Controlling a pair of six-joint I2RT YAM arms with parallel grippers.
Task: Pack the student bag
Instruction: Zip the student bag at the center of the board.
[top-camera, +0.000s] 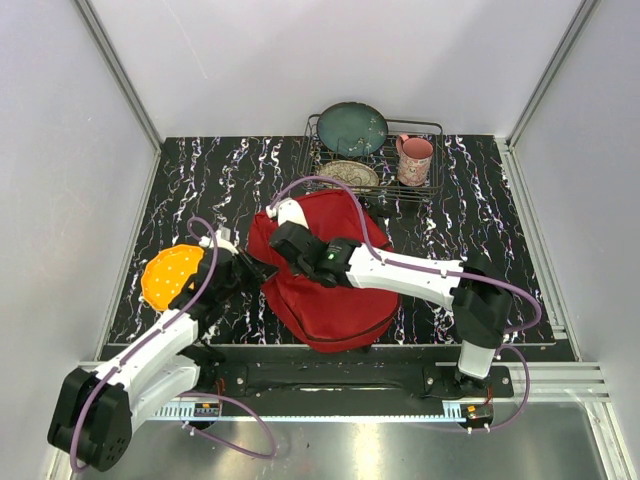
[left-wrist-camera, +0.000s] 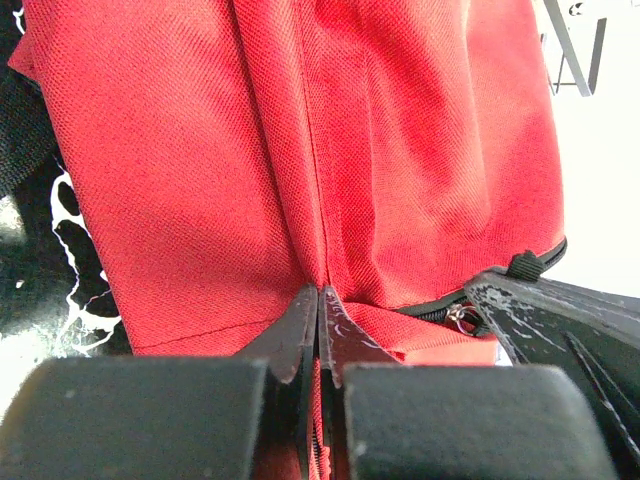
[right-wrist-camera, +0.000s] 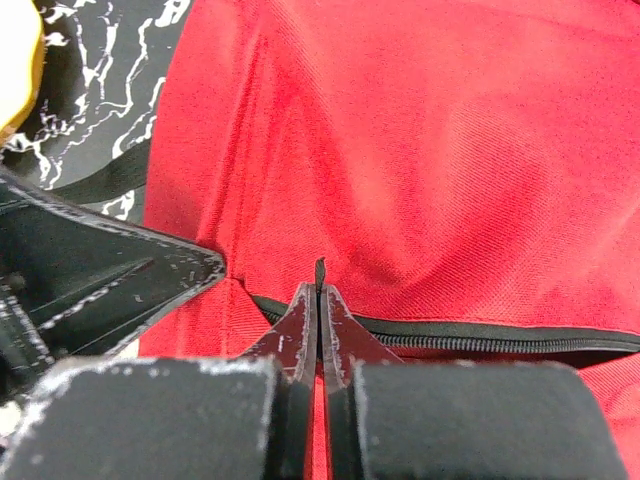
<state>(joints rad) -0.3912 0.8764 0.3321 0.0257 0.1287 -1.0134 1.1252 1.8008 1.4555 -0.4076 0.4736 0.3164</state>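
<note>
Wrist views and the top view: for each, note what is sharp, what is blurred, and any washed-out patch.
Left wrist view: student bag weave sharp, left tool blurred toward the lens, top right corner washed out white. Right wrist view: right tool blurred toward the lens, bag fabric softer. Top view: evenly lit, sharp throughout.
</note>
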